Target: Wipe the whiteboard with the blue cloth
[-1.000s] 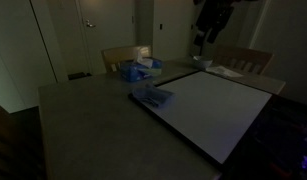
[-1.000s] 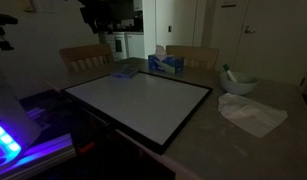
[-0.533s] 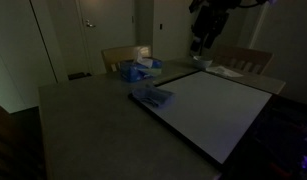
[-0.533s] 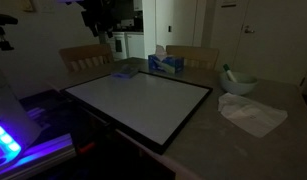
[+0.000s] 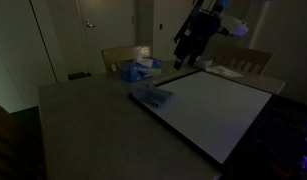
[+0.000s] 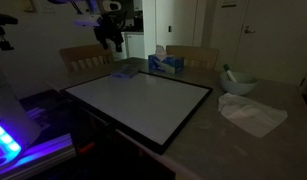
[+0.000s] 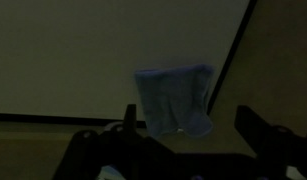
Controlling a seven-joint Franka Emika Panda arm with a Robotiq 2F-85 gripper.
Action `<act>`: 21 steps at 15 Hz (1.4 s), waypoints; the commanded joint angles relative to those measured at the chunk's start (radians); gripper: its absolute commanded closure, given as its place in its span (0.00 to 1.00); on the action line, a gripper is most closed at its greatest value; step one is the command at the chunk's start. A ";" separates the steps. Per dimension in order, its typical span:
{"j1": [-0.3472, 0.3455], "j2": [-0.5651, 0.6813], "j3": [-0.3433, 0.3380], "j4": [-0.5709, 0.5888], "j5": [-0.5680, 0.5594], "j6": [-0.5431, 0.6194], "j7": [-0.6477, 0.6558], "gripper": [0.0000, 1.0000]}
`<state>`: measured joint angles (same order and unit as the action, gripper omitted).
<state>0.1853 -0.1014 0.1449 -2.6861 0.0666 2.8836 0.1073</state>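
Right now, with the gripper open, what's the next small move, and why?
Probably lower toward the blue cloth: the gripper hangs open and empty above it, and the wrist view shows it roughly centred ahead, at the edge of the whiteboard.

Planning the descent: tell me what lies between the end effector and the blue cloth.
Nothing. The open end effector hangs above the blue cloth; the wrist view shows the cloth unobstructed, only air between.

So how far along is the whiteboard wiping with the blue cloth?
Nothing looks done yet: the blue cloth lies untouched at the whiteboard's corner. In hand: the claw hovers open above the cloth, holding nothing. Left: grasp the cloth, then wipe the board.
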 commanded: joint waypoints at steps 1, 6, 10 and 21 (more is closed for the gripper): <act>-0.009 0.192 -0.009 0.124 0.025 0.044 -0.065 0.00; -0.036 0.383 0.024 0.293 0.029 -0.019 -0.158 0.00; -0.019 0.504 -0.002 0.418 -0.048 -0.079 -0.156 0.00; 0.016 0.654 0.011 0.550 -0.090 -0.142 -0.130 0.30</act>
<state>0.1906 0.5291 0.1584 -2.1632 -0.0108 2.7730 -0.0293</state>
